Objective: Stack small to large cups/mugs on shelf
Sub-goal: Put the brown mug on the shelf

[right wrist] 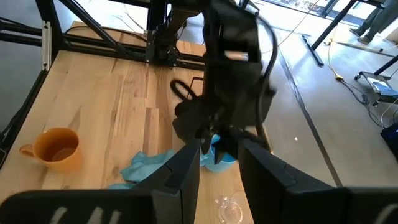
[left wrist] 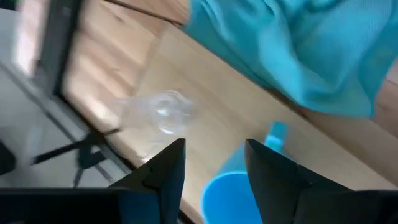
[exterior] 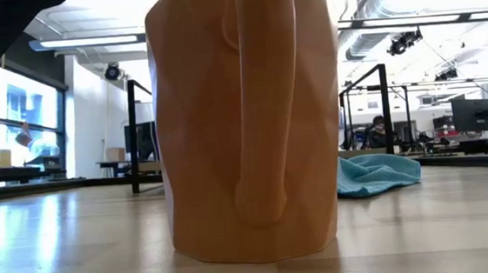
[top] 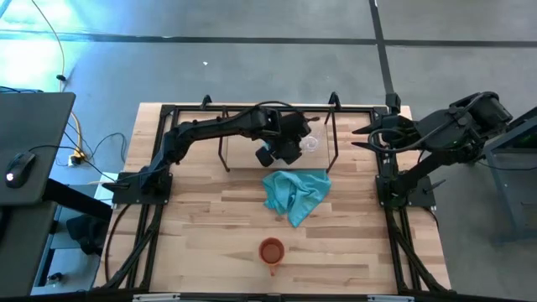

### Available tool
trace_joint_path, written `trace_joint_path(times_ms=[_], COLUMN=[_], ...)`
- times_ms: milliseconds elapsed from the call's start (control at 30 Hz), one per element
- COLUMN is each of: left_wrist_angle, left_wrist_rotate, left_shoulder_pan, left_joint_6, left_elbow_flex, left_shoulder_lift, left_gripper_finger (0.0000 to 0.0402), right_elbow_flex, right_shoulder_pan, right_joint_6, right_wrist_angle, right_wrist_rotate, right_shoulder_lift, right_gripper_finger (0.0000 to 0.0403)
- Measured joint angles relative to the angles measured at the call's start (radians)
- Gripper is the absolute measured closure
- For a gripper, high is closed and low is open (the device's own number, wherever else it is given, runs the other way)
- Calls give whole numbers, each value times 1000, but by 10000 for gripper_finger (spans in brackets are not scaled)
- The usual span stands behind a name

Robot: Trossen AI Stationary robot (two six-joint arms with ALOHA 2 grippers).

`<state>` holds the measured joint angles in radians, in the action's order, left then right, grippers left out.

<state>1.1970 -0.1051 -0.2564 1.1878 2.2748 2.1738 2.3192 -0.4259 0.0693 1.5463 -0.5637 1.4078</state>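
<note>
So, per view:

high view / left gripper [top: 288,151]: reached out over the shelf [top: 226,113] at table centre, far side; finger state can't be read from above.
high view / glass cup [top: 310,144]: on the shelf's wood, just at 3 o'clock of the left gripper.
high view / blue mug: hidden under the left gripper.
high view / teal cloth [top: 295,192]: crumpled on the table, at 6 o'clock of the shelf.
high view / orange mug [top: 271,250]: upright near the table's near edge, at 6 o'clock of the cloth, well apart from the shelf.
high view / right gripper [top: 367,137]: parked folded at the right end of the shelf, fingers spread.

low view / orange mug [exterior: 243,119]: fills the frame, handle facing the camera.
low view / teal cloth [exterior: 376,174]: behind it, at 3 o'clock.

left wrist view / left gripper [left wrist: 214,165]: fingers spread, above the blue mug [left wrist: 233,193], not clamped on it.
left wrist view / glass cup [left wrist: 163,112]: on the light wood near the mug, apart from it.
left wrist view / teal cloth [left wrist: 298,46]: just beyond the mug.

right wrist view / right gripper [right wrist: 219,163]: fingers spread, nothing between them.
right wrist view / left gripper [right wrist: 214,134]: over the blue mug [right wrist: 219,155]; glass cup [right wrist: 229,208] nearer the camera; orange mug [right wrist: 57,149] alone on the table.
</note>
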Motion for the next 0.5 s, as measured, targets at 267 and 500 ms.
trace_joint_path(times_ms=[267, 500], left_wrist_angle=[19, 51], left_wrist_rotate=[-20, -27], left_shoulder_pan=[68, 107], left_joint_6=[-117, -357], left_elbow_flex=[71, 81], left_shoulder_lift=[-51, -126], left_gripper_finger=[247, 247], right_elbow_flex=[0, 0], right_shoulder_pan=[0, 0], right_joint_6=[19, 20], right_wrist_angle=[1, 6], right_wrist_rotate=[17, 18], right_shoulder_lift=[0, 0], right_gripper_finger=[302, 302])
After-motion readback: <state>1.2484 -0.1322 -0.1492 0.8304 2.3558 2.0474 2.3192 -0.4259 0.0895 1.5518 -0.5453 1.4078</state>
